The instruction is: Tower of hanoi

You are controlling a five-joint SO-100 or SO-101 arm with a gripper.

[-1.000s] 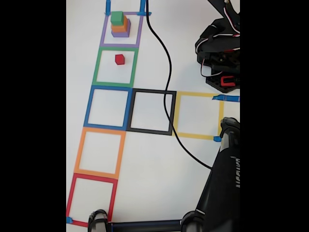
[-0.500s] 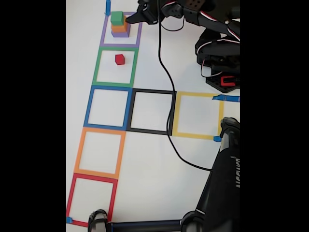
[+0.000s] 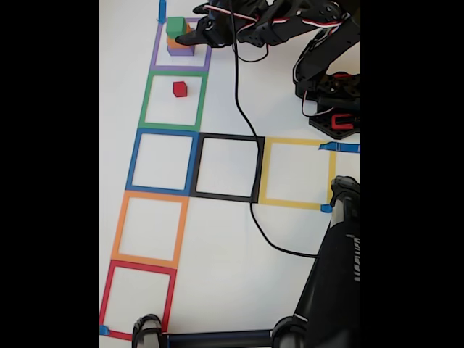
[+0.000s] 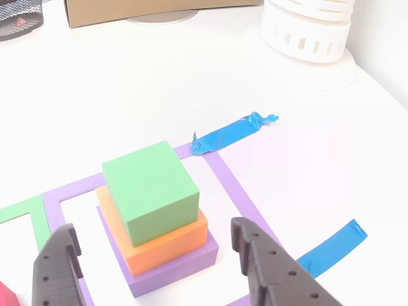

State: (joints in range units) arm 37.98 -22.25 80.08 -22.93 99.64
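The tower of hanoi stands in the purple tape square (image 3: 155, 54) at the top of the fixed view: green block (image 3: 175, 26) on orange block (image 3: 174, 42) on purple block (image 3: 180, 51). The small red block (image 3: 180, 88) lies alone in the green tape square (image 3: 145, 101) just below. My gripper (image 3: 190, 27) reaches in from the right, level with the stack. In the other view the gripper (image 4: 152, 229) is open, one finger on each side of the green block (image 4: 150, 191), orange block (image 4: 175, 245) and purple block (image 4: 185, 268), touching none of them.
Blue (image 3: 134, 159), black (image 3: 257, 170), yellow (image 3: 267, 170), orange (image 3: 119, 225) and red (image 3: 107, 293) tape squares mark the white table. A black cable (image 3: 243, 123) trails across it. The arm base (image 3: 333, 109) sits at right, a dark stand (image 3: 333, 290) at bottom right. A white ribbed object (image 4: 306, 32) stands behind.
The arm has swung in from the right and come down toward the stack, so its open fingers now flank the blocks. The cable has shifted with it. No block moved.
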